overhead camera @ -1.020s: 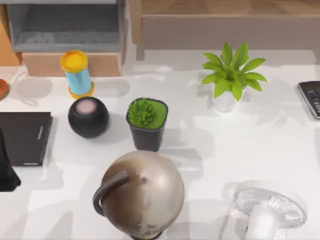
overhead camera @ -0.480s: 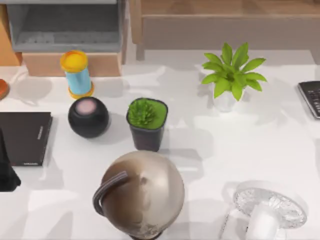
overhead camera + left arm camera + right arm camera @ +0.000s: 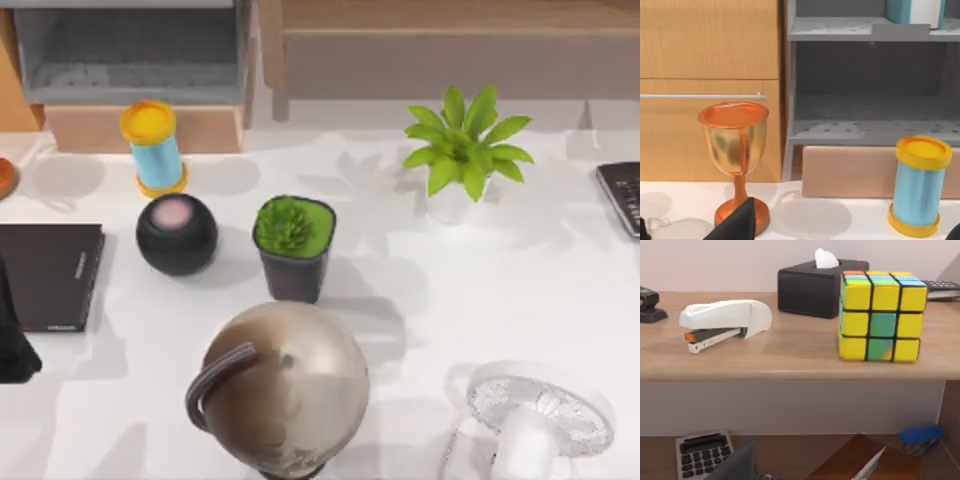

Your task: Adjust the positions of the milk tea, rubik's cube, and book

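The milk tea [image 3: 153, 148], a light blue cup with a yellow lid, stands upright at the back left of the table, in front of the grey shelf unit [image 3: 130, 55]. In the left wrist view the milk tea [image 3: 919, 186] sits well ahead of my left gripper [image 3: 735, 227], whose dark tip shows at the frame's edge. The teal book [image 3: 914, 10] stands on the upper grey shelf. The rubik's cube [image 3: 882, 315] rests on a wooden shelf [image 3: 790, 357], with a grey part of my right gripper [image 3: 737, 465] below it. My left arm [image 3: 12, 340] is at the table's left edge.
A black speaker [image 3: 176, 234], potted succulent [image 3: 293, 247], globe [image 3: 280, 390], fan [image 3: 540, 415], leafy plant [image 3: 465, 150], flat black book [image 3: 45, 275] and calculator [image 3: 622, 195] crowd the table. A goblet [image 3: 735, 150] stands left of the milk tea. A stapler [image 3: 725, 322] and tissue box [image 3: 822, 282] share the cube's shelf.
Nothing on the table has moved. Only the shadows across the middle and right of the table have shifted.
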Controlling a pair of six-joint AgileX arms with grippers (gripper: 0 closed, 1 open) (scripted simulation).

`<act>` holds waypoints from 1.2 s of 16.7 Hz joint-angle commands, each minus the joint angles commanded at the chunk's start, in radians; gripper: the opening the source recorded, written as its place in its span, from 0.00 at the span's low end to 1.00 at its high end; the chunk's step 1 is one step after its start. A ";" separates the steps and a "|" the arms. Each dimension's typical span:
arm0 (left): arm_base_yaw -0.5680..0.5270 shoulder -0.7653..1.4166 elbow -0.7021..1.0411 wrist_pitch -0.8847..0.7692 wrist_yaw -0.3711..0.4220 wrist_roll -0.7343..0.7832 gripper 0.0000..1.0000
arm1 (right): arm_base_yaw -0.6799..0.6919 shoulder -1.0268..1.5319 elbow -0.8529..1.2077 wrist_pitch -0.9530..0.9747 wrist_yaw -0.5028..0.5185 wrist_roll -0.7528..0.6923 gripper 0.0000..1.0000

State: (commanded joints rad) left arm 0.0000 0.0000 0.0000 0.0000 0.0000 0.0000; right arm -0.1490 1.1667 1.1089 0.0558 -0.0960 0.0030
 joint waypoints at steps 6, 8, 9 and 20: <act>0.000 0.000 0.000 0.000 0.000 0.000 1.00 | 0.066 -0.589 -0.579 -0.051 0.049 -0.008 1.00; 0.000 0.000 0.000 0.000 0.000 0.000 1.00 | 0.090 -0.774 -0.749 -0.060 0.063 -0.008 1.00; 0.000 0.000 0.000 0.000 0.000 0.000 1.00 | 0.101 -0.858 -0.824 -0.063 0.070 -0.008 1.00; 0.000 0.000 0.000 0.000 0.000 0.000 1.00 | 0.149 -1.167 -1.109 -0.056 0.096 -0.003 1.00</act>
State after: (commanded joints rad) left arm 0.0000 0.0000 0.0000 0.0000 0.0000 0.0000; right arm 0.0001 0.0000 0.0000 0.0000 0.0001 0.0000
